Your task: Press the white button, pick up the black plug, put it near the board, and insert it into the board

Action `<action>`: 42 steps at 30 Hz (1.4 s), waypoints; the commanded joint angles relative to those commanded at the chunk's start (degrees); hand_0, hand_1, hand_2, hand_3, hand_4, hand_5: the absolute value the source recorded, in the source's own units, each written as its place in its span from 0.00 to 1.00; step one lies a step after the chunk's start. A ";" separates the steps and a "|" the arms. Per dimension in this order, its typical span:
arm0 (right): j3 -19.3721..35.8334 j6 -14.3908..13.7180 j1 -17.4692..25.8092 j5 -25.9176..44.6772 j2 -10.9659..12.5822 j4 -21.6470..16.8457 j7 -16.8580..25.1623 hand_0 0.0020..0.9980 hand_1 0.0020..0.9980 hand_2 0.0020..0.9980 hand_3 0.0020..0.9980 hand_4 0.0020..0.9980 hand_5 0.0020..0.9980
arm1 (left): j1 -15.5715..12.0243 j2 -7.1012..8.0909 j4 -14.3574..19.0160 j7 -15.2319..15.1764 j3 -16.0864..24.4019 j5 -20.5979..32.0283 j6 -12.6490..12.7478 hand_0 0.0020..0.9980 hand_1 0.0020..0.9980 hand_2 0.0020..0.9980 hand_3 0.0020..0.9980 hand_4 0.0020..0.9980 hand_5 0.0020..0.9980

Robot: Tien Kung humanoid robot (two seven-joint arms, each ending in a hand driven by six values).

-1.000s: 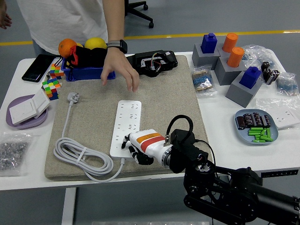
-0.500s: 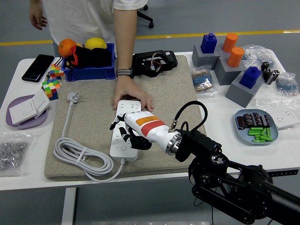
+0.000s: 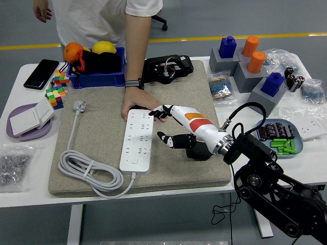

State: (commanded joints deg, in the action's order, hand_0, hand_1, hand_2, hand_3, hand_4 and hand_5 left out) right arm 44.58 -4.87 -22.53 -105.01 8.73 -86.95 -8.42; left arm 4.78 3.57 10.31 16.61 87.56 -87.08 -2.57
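Nearest you, the white cable (image 3: 84, 171) is lying coiled on the mat (image 3: 102, 140), running from the strip's near end. Your right hand (image 3: 176, 127) is hovering just right of the board (image 3: 137, 139), fingers spread and holding nothing; the left arm is not showing. The white button (image 3: 134, 161) is sitting at the board's near end, and you have already been there to press it.

Farther back, a person's hand (image 3: 135, 101) is resting on the board's far end, seemingly steadying it; keep clear of it.

The black plug (image 3: 166, 69) is on the mat's near right part, just under your right hand, though you cannot tell its exact shape from here. Judging by look, it is going to be a light, rigid plastic body, somewhat slick, with a stiff cord that may tug back. You are best taking it across the body's flat sides, prongs left free, not by the cord.
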 joint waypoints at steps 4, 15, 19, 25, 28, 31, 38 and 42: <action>2.17 -0.09 2.57 0.23 0.96 0.23 0.32 0.85 0.86 0.86 0.86 1.00 0.26 | 0.03 -0.04 0.00 -0.03 -0.12 0.12 -0.01 0.65 0.65 0.64 0.69 0.58 0.02; 7.13 -2.63 7.93 1.24 2.81 2.80 3.31 0.71 0.76 0.78 0.79 1.00 0.25 | 0.04 -0.18 0.00 -0.11 -0.01 0.39 0.06 0.65 0.65 0.64 0.69 0.58 0.02; 7.65 -2.91 9.09 1.70 3.06 4.58 4.14 0.60 0.68 0.71 0.68 0.94 0.13 | 0.17 -0.24 0.00 -0.14 -0.12 0.41 0.06 0.65 0.65 0.64 0.69 0.58 0.02; 7.60 -3.14 10.71 2.46 3.37 6.02 5.15 0.58 0.67 0.69 0.63 0.92 0.11 | 0.31 -0.30 0.00 -0.28 -0.56 1.01 0.10 0.65 0.65 0.64 0.68 0.59 0.02; 7.73 -3.29 11.09 2.77 3.36 6.20 5.44 0.58 0.67 0.69 0.63 0.92 0.11 | 0.31 -0.36 0.00 -0.29 -0.55 1.05 0.11 0.65 0.65 0.64 0.68 0.59 0.02; 7.97 -3.41 11.29 2.83 3.37 6.44 5.49 0.58 0.66 0.69 0.57 0.91 0.11 | 0.24 -0.42 0.00 -0.32 -0.52 1.21 0.14 0.65 0.65 0.64 0.69 0.59 0.02; 7.97 -3.83 11.39 3.00 3.43 7.21 5.62 0.57 0.66 0.68 0.52 0.91 0.11 | 0.40 -0.42 0.00 -0.36 -0.54 1.37 0.18 0.65 0.65 0.64 0.69 0.59 0.02; 7.91 -4.04 11.25 3.10 3.35 7.93 5.58 0.56 0.66 0.68 0.45 0.88 0.09 | 0.49 -0.45 0.00 -0.37 -0.54 1.44 0.20 0.65 0.65 0.64 0.69 0.59 0.02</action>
State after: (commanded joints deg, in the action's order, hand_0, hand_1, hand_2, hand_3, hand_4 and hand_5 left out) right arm 52.49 -8.92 -11.28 -101.92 12.09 -79.02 -2.84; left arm 5.27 3.12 10.31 16.25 87.03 -85.64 -2.37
